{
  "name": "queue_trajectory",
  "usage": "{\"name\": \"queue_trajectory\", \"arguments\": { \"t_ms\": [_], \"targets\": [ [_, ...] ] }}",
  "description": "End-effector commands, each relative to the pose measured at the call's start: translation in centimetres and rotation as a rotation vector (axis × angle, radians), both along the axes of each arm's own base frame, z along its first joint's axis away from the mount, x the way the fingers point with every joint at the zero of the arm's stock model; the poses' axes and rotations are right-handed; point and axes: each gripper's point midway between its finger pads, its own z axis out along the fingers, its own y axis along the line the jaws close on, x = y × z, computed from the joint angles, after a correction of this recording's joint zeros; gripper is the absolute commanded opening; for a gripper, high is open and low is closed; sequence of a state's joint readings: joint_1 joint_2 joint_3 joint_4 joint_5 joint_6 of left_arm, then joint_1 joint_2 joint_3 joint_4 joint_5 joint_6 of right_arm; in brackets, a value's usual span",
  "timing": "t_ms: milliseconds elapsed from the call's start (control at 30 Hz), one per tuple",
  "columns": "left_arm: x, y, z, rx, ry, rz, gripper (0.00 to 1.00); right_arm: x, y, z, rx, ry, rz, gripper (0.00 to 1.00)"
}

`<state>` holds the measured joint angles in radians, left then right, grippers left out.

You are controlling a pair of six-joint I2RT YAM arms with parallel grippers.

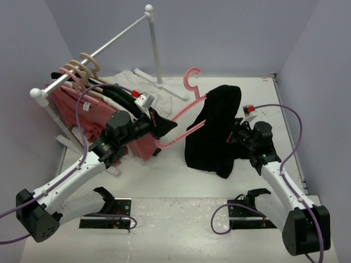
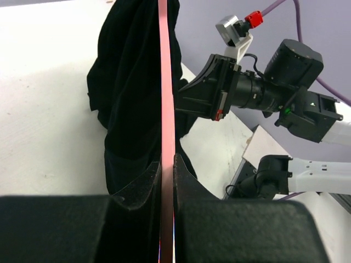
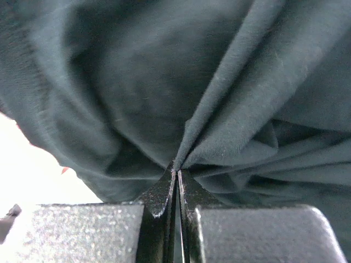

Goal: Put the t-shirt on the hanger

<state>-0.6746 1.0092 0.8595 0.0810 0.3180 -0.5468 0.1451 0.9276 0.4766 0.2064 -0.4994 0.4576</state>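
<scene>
Closest up, left gripper (image 2: 167, 164) clamps the thin bright pink plastic hanger (image 2: 166, 82), right gripper (image 3: 176, 172) pinches the plain black fabric t-shirt (image 3: 137, 82) hanging between them over a white tabletop (image 1: 164, 181), lavender walls (image 1: 219, 33) around.

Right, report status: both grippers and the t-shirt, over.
Left gripper shut on the pink hanger. Right gripper shut on the black t-shirt, bunched over the hanger's far end. Clothes rack stands off left, apart from it.

Upper left: white clothes rack (image 1: 115, 37) carrying pale hangers (image 1: 90, 63) and a salmon-pink shirt (image 1: 66, 109). Behind, at its foot, crumpled white cloth (image 1: 127, 80) on the white table (image 1: 164, 175). Lilac-grey walls (image 1: 230, 33) enclose all.
</scene>
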Motion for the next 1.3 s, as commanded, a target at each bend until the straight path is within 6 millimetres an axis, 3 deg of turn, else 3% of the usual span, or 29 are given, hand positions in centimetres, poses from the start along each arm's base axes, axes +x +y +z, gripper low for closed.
{"name": "queue_trajectory", "arguments": {
  "t_ms": [0,100,167,200,233,333,433,500,567,700,967,1267],
  "targets": [
    [-0.5,-0.3,4.4,-0.142,-0.138,-0.033,0.00,-1.2,1.8,4.7,0.050,-0.078,0.126,0.00],
    [-0.3,-0.3,4.0,-0.136,-0.153,-0.025,0.00,0.3,-1.6,4.9,-0.036,0.002,-0.110,0.13],
    [0.0,-0.3,3.4,-0.123,-0.161,-0.018,0.00,0.3,-4.9,6.8,-0.085,0.031,-0.303,0.35],
    [0.1,-0.2,3.1,-0.115,-0.168,-0.014,0.00,0.0,-5.5,7.7,-0.093,0.033,-0.335,0.38],
    [0.3,-0.2,3.0,-0.116,-0.174,-0.007,0.00,-0.8,-5.5,9.3,-0.086,-0.008,-0.326,0.41],
    [0.4,-0.2,2.5,-0.113,-0.183,-0.004,0.00,-3.3,-3.0,14.0,-0.030,-0.136,-0.156,0.49],
    [0.5,-0.4,2.6,-0.123,-0.187,-0.007,0.00,-5.9,0.7,16.2,-0.015,-0.169,0.116,0.48],
    [0.4,-0.5,2.7,-0.129,-0.188,-0.014,0.00,-4.8,1.4,15.8,-0.040,-0.128,0.121,0.45],
    [0.3,-0.4,3.1,-0.146,-0.194,-0.012,0.00,-3.1,1.1,15.5,-0.112,-0.128,0.009,0.46],
    [0.2,-0.3,3.6,-0.159,-0.197,-0.009,0.00,-1.6,1.4,15.8,-0.204,-0.121,-0.093,0.53],
    [-0.1,0.0,4.2,-0.176,-0.194,-0.006,0.00,1.7,-0.2,15.0,-0.358,-0.049,-0.362,0.51],
    [-0.8,0.1,5.1,-0.193,-0.213,-0.025,0.00,3.3,2.5,13.7,-0.358,-0.033,-0.284,0.38]
  ]
}}
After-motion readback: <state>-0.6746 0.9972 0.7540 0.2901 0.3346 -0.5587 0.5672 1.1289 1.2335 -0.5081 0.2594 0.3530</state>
